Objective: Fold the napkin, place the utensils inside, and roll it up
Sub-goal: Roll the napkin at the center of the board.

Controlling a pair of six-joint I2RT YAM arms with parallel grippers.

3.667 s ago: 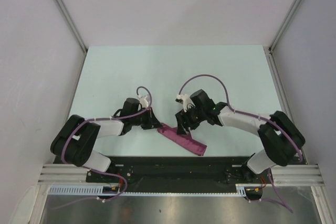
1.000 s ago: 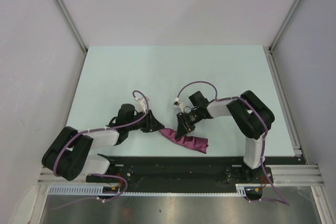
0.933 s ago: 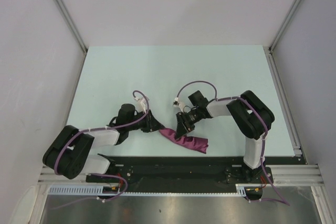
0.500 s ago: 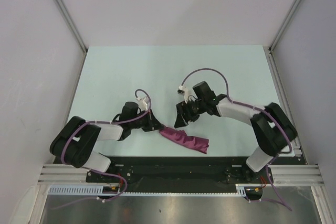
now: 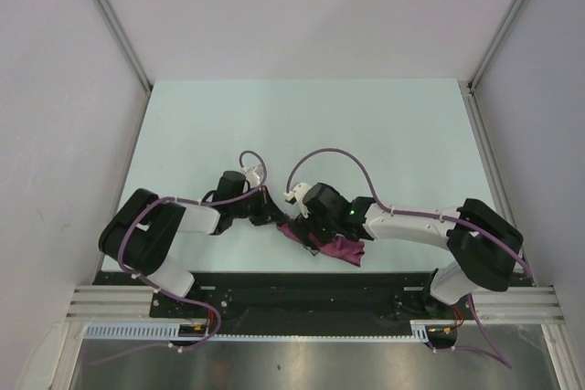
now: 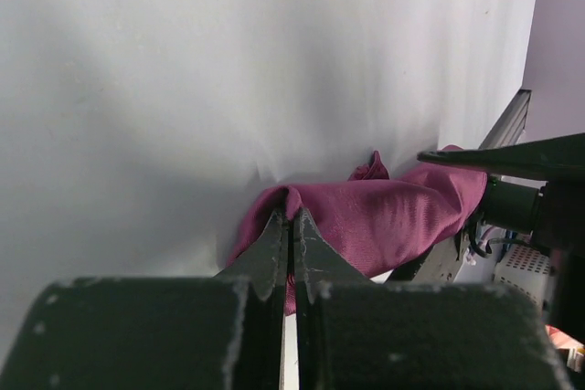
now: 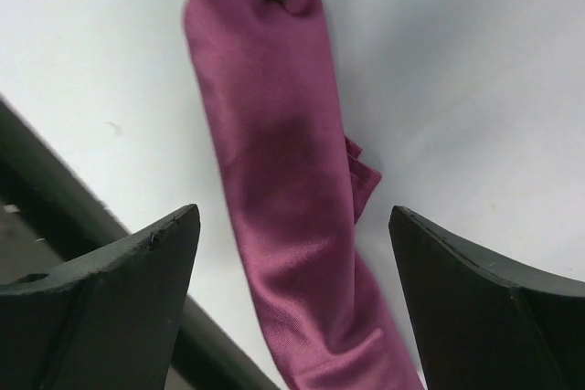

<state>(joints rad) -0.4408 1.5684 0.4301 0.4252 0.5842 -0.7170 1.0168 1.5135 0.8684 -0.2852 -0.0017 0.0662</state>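
Your left gripper (image 6: 291,226) has its jaws pressed together, pinching a raised fold at the left end of the napkin (image 5: 343,249). The napkin lies as a long narrow roll close to the near edge of the table (image 5: 274,125), about mid-width, with its right end slanting toward that edge. Your right gripper (image 7: 292,226) is spread wide over the roll's middle, one finger on each side, with bare table showing between cloth and fingers.
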